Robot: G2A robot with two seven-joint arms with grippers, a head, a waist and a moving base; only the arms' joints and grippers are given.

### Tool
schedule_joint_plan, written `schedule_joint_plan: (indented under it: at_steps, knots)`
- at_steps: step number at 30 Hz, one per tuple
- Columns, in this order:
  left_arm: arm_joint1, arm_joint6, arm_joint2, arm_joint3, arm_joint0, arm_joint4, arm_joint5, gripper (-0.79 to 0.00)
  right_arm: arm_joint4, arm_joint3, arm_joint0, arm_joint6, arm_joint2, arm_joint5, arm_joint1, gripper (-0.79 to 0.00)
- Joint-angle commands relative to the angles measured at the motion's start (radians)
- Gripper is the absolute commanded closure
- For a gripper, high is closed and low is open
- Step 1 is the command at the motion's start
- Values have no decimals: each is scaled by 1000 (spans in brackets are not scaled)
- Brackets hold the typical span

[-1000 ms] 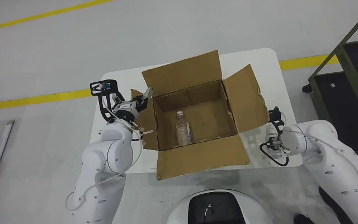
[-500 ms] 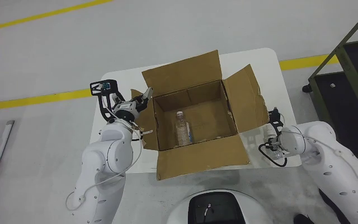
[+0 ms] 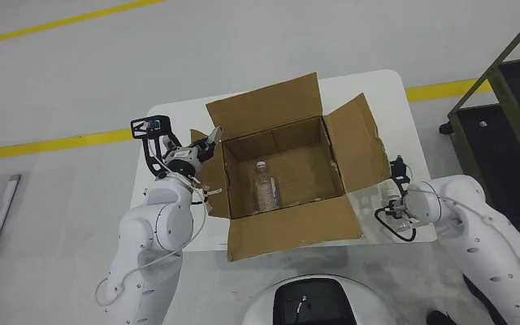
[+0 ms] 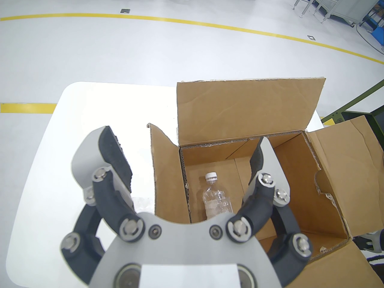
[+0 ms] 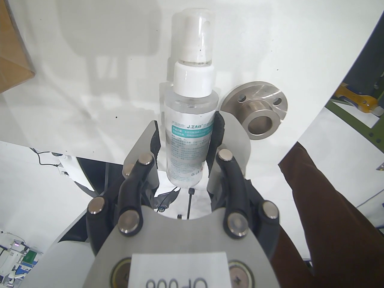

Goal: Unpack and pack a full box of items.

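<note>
Right wrist view: right tool [image 5: 186, 127] part open around a spray bottle [image 5: 191, 106], flange [image 5: 259, 112] just beside it on the worktop [image 5: 90, 16]. The top view barely shows either, and the spray bottle is possibly touching the worktop. Left tool [image 4: 185, 139] is wide open and empty beside the box [image 4: 249, 112]; a water bottle [image 4: 216, 199] lies inside. Since earlier: right arm nudged slightly, rest unchanged.

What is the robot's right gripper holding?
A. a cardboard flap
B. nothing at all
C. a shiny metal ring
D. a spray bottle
B: in the right wrist view the right gripper is still part open around a clear spray bottle with a white collar, while the metal ring sits apart beside it on the table.
</note>
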Motion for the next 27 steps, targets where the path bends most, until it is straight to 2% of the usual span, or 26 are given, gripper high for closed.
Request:
schedule_joint_plan:
  at_steps: [1, 2, 3, 5, 7, 9, 11, 15, 17, 23, 25, 27]
  knots:
    - [0, 0, 0, 0, 0, 0, 0, -785, -1, 2, 2, 0, -1, 0, -1, -382]
    - [0, 0, 0, 0, 0, 0, 0, -785, -1, 4, 3, 0, -2, 0, -1, -385]
    - [0, 0, 0, 0, 0, 0, 0, -785, -2, 5, 3, 0, -3, 0, -1, -446]
    - [0, 0, 0, 0, 0, 0, 0, -785, -1, 8, 5, 0, -6, 0, -2, -431]
    - [0, 0, 0, 0, 0, 0, 0, -785, -2, 9, 8, 0, -8, 0, -2, -449]
    - [0, 0, 0, 0, 0, 0, 0, -785, -1, 11, 9, 0, -10, 0, -2, -517]
    - [0, 0, 0, 0, 0, 0, 0, -785, -4, 11, 10, 0, -14, 0, -2, -474]
    - [0, 0, 0, 0, 0, 0, 0, -785, -8, 17, 15, 0, -24, 0, -3, -514]
    - [0, 0, 0, 0, 0, 0, 0, -785, -10, 21, 18, 0, -28, 0, -4, -505]
    - [0, 0, 0, 0, 0, 0, 0, -785, -15, 35, 28, 0, -41, 0, -7, -357]
    - [0, 0, 0, 0, 0, 0, 0, -785, -17, 40, 31, 0, -43, 0, -7, -259]
    - [0, 0, 0, 0, 0, 0, 0, -785, -22, 42, 33, 0, -42, 0, -8, -114]
